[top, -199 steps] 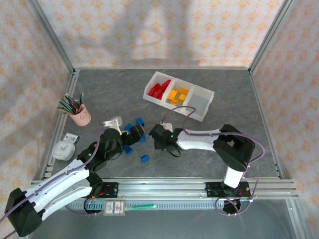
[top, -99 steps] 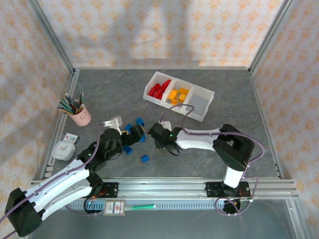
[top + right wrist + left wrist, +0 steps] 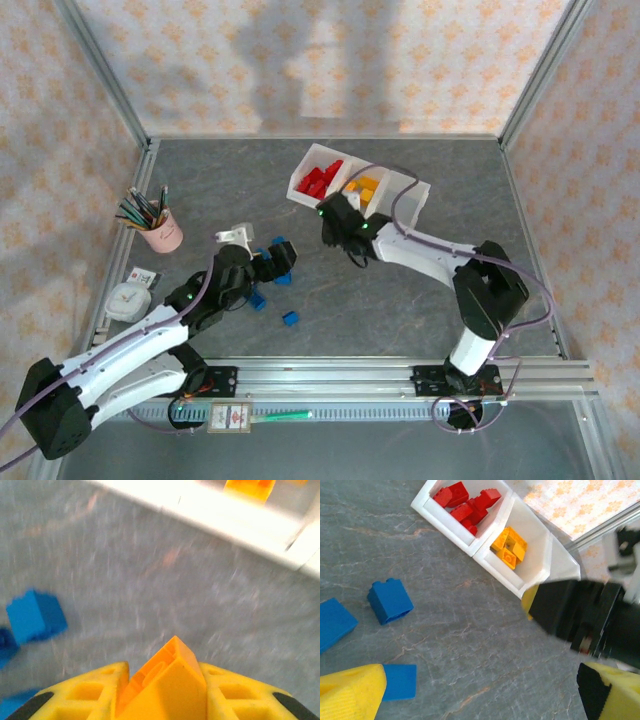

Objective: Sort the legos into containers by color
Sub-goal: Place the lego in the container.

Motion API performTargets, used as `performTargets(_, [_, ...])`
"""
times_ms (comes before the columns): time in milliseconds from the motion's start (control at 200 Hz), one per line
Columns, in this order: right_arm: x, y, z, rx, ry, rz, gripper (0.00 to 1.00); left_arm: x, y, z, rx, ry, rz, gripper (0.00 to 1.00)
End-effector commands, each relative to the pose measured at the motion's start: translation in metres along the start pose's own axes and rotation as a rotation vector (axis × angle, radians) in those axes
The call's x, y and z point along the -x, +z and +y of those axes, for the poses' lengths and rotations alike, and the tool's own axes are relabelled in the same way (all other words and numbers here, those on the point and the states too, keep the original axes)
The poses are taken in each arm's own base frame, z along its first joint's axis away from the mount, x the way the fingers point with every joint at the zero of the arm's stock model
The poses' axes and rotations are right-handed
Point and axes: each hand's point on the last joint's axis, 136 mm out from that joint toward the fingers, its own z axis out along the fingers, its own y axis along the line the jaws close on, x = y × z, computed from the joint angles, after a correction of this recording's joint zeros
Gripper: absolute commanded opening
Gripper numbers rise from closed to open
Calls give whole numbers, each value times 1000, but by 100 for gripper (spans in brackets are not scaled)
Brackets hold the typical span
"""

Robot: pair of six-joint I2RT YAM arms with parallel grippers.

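- Biggest worry for me: the orange brick [image 3: 169,667] is pinched at a tilt. It could twist or squirt out before it's over the tray [image 3: 447,524] and land on the bench [image 3: 350,330] short of it.
- Second worry: in the overhead view the right jaws sit right at the tray's near wall, about where the red bricks [image 3: 465,505] meet the orange bricks [image 3: 509,547]. Let go a touch early and it probably ends up in with the reds, or the jaws bump the tray and shove it.
- Right jaws: partly closed, clamped on that brick. It pokes out past the tips at bottom centre of the wrist view, with the tray wall across the top right.
- Left jaws: wide open, holding nothing, well above the blue bricks [image 3: 390,600] at the left of its view.
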Motion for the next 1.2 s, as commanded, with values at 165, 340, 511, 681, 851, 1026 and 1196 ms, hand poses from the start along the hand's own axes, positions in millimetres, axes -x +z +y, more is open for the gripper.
performTargets(165, [78,43,-39,-116,18,-86,36,28,15,-26,-35,19,-68,99])
performTargets(340, [108,72,-57,-162,30,-102,36,32,27,-35,-36,32,-58,99])
performTargets(511, [128,85,-59,-178,5,-114,48,35,35,-42,-48,32,-55,99])
performTargets(681, [143,70,-55,-169,1,-145,53,34,39,-44,-51,31,-46,99])
performTargets(851, [139,45,-45,-93,16,-151,53,37,34,-43,-52,29,-57,99])
performTargets(1026, [115,20,-29,-33,-3,-134,54,37,24,-35,-38,24,-73,99])
performTargets(1196, [81,-2,-9,43,-17,-101,57,35,7,-20,-18,5,-92,99])
